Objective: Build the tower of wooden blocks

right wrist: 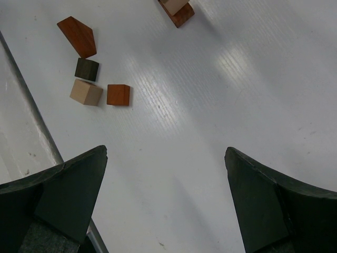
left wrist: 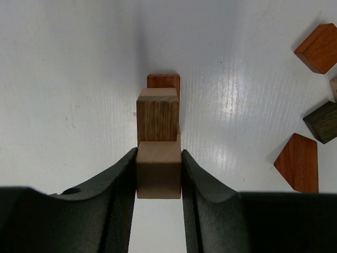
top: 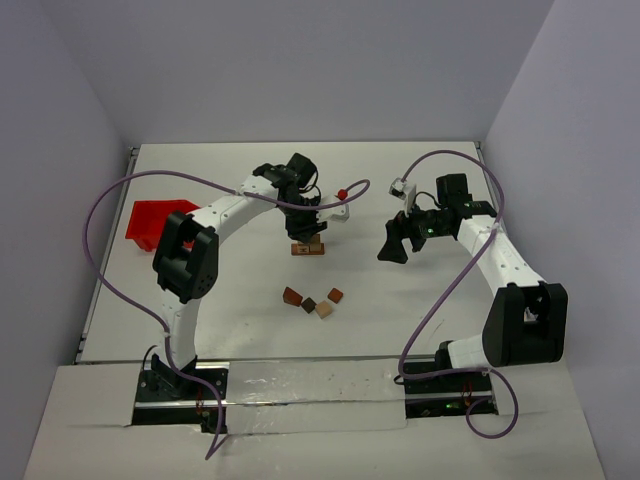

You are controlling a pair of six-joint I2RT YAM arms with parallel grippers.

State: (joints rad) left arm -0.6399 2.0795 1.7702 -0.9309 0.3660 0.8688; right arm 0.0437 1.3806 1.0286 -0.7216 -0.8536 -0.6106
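Observation:
The wood block tower (top: 307, 247) stands mid-table: a reddish-brown base bar (left wrist: 163, 80) with a brown block (left wrist: 157, 118) on it. My left gripper (top: 307, 230) is straight above it, shut on a tan cube (left wrist: 159, 174) that sits against the brown block. I cannot tell whether the cube rests on the bar. Several loose wood blocks (top: 312, 302) lie nearer the arms: a reddish wedge (right wrist: 77, 36), a dark cube (right wrist: 87, 69), a tan cube (right wrist: 86, 92) and a reddish cube (right wrist: 118, 95). My right gripper (top: 395, 250) is open and empty, above bare table right of the tower (right wrist: 176, 11).
A red plastic bin (top: 155, 220) lies at the far left of the table. The left arm's purple cable loops over the table's back part. A metal rail (right wrist: 31, 100) runs along the table's near edge. The loose blocks (left wrist: 298, 162) also show right of the left gripper.

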